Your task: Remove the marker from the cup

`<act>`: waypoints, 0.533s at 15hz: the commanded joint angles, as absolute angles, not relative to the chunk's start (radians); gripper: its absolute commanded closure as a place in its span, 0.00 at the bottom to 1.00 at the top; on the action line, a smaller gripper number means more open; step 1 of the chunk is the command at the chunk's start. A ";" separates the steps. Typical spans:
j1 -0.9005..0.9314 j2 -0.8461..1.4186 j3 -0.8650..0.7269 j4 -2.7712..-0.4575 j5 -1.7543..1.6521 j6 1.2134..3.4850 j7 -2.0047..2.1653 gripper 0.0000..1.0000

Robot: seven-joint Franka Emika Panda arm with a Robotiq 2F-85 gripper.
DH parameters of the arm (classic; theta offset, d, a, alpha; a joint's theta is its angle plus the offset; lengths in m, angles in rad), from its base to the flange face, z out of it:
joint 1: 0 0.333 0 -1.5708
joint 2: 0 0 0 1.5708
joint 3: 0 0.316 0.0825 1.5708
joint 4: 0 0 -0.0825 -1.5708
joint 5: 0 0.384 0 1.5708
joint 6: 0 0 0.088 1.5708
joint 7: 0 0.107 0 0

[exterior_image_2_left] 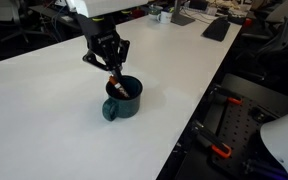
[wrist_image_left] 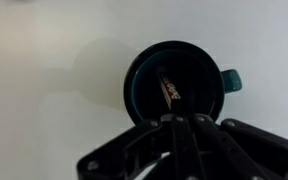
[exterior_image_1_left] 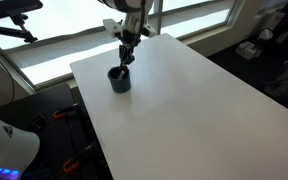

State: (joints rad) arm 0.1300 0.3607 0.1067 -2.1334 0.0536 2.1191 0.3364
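Found gripper (exterior_image_2_left: 110, 70) poised directly over cup (exterior_image_2_left: 126, 102), fingertips set close about upper end of marker (exterior_image_2_left: 115, 86). Could not tell whether clamped on it or merely beside it. Noted marker leaning inside cup, reddish shaft showing above rim in an exterior view and slanting across dark interior in wrist view. Saw cup upright on white table (exterior_image_1_left: 184, 110), small handle nub (wrist_image_left: 231, 80) to one side. Judged step as extraction. Considered best: confirm firm pinch on shaft, lift slowly along marker's lean, keep off rim to avoid tipping cup.
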 commanded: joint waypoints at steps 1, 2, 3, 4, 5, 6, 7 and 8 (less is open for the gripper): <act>0.144 0.336 0.095 -2.148 0.048 2.096 0.314 0.73; 0.144 0.361 0.093 -2.131 0.057 2.114 0.331 0.66; 0.144 0.361 0.093 -2.131 0.057 2.113 0.331 0.85; 0.144 0.362 0.093 -2.131 0.057 2.113 0.331 0.76; 0.144 0.363 0.093 -2.131 0.057 2.113 0.331 0.69; 0.144 0.363 0.093 -2.131 0.057 2.113 0.331 0.41; 0.144 0.364 0.092 -2.131 0.057 2.113 0.331 0.41; 0.144 0.364 0.092 -2.131 0.057 2.113 0.331 0.64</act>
State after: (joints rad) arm 0.1304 0.3643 0.1062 -2.1332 0.0513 2.1160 0.3349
